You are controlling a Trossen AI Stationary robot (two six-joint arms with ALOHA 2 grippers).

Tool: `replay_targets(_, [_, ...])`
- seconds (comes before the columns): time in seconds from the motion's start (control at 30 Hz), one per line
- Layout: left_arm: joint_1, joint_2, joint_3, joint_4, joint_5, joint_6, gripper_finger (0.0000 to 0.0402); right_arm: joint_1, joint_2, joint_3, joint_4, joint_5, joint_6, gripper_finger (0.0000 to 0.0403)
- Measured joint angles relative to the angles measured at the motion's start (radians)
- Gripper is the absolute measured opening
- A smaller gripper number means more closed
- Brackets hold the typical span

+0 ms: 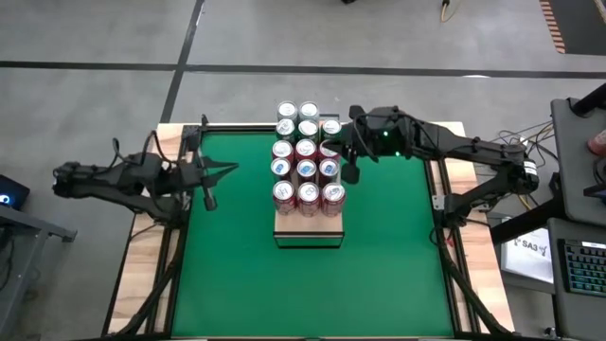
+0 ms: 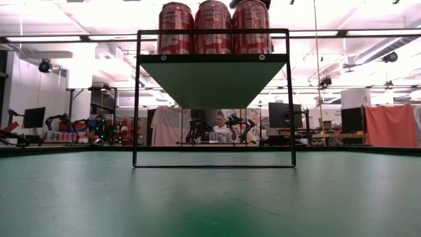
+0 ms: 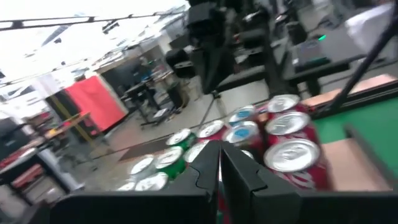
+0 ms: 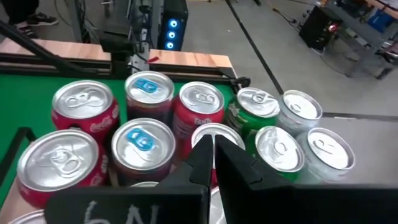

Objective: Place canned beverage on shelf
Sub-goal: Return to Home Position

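Many cans point(image 1: 306, 156) crowd the pale wooden shelf point(image 1: 308, 229).

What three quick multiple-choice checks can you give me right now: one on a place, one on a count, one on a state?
1. Where is the left gripper?
A) left of the shelf, clear of the cans
B) directly above the cans
C) under the shelf

2. How many red cans line the shelf's near edge in the low view?
A) one
B) three
C) five

3. The fingers of the right gripper are:
A) shut on a can
B) spread wide
C) shut, holding nothing

Answers:
1 A: the high view shows it over the green surface, apart from the cans.
2 B: three stand side by side there.
3 C: the right wrist view shows the fingers together with nothing between them.
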Motion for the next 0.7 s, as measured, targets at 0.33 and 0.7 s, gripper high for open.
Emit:
replay_targets(0.33, [0.000,-0.230,-0.149,0.011,0.045,-0.062,0.0000,-0.002,-0.002,-0.002,0.000,-0.052,0.006,0.0009])
replay_targets(0.7, [0.000,-0.458,-0.256,-0.060,0.044,-0.085,0.0000,-0.004,-0.006,-0.004,0.062,-0.053,0.108,0.0009])
